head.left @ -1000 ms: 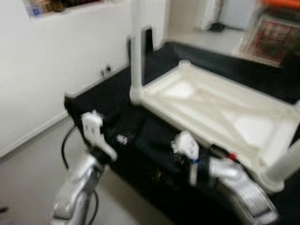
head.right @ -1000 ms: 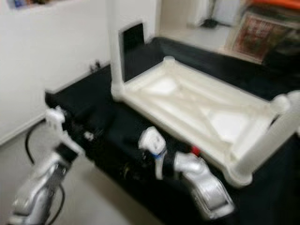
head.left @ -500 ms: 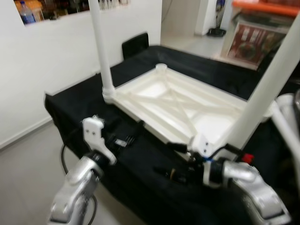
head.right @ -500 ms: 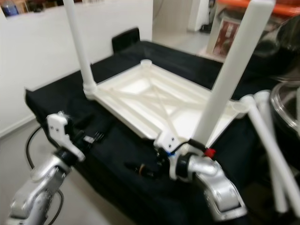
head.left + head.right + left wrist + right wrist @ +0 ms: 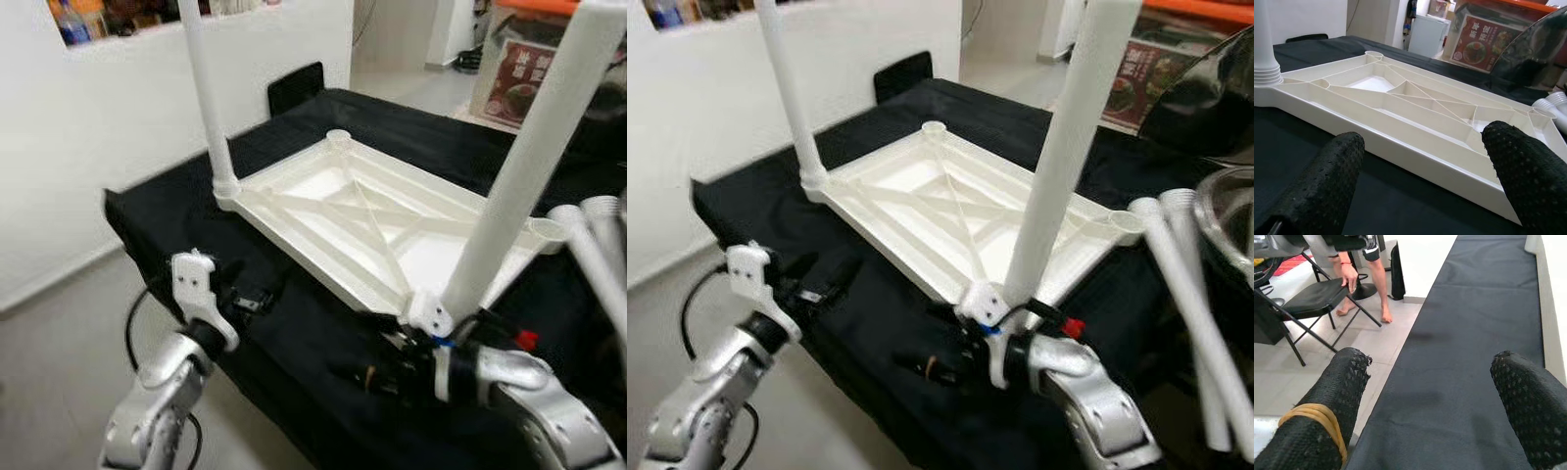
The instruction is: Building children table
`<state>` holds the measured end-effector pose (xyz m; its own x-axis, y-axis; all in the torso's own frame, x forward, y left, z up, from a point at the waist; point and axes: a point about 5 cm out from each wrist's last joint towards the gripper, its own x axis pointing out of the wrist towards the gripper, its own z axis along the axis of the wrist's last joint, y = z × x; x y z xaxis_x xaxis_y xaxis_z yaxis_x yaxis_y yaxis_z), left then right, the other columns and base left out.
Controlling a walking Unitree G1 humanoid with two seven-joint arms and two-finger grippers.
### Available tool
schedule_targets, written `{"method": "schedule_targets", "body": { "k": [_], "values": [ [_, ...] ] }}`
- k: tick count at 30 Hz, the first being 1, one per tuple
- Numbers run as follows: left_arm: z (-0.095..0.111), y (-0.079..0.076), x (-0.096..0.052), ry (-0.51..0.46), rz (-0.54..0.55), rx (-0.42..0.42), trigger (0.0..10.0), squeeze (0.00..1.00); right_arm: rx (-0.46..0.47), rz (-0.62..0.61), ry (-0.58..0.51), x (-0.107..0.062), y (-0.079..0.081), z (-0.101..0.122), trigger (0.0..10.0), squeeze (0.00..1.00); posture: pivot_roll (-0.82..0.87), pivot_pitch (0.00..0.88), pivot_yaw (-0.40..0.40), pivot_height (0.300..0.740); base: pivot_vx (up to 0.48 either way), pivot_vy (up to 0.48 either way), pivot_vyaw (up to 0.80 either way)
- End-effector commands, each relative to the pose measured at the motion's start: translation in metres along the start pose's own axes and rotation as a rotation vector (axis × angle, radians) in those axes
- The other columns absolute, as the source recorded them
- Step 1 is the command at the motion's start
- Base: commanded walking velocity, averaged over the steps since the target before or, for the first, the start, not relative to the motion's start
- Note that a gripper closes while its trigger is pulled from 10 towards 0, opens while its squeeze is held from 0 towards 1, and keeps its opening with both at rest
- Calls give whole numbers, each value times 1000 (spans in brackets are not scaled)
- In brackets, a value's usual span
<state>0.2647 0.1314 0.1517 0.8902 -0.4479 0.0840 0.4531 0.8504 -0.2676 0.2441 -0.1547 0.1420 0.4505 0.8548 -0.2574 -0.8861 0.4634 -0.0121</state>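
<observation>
A white plastic table top lies upside down on a black cloth. One white leg stands in its near left corner, and another leg stands in the near right corner. My left gripper is open just before the top's near long rim, not touching it. My right gripper is open too, low over the cloth in front of the right leg's base. One of its fingers wears a yellow rubber band. Nothing is held.
Loose white legs lie on the cloth at the right, beside a metal bowl. A black chair back and a white wall stand behind on the left. A person's bare legs and a folding chair are off the cloth's end.
The head view swung and sharpened from a blur. Both arms keep about the same places by the table's near edge, fingers apart. The table top has not moved.
</observation>
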Motion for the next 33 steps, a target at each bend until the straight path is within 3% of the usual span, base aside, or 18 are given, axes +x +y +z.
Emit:
{"method": "schedule_targets", "body": {
  "k": [1,26,31,33],
  "values": [
    [-3,3,-3,29,14,22,10000,0,-1,4,-6,0,1,2,10000,0,-70,100,25,740,0,0,0],
    [0,0,-2,29,14,24,10000,0,6,-25,13,-3,2,-2,10000,0,-76,107,19,740,-251,0,0],
    [0,0,-1,16,16,34,10000,0,-38,-96,45,-3,-5,-4,10000,0,-78,111,18,740,-52,0,0],
    [2,3,-2,-15,40,69,10000,0,-68,-195,48,-1,-14,-3,10000,0,-81,113,16,740,0,0,0]
  ]
}}
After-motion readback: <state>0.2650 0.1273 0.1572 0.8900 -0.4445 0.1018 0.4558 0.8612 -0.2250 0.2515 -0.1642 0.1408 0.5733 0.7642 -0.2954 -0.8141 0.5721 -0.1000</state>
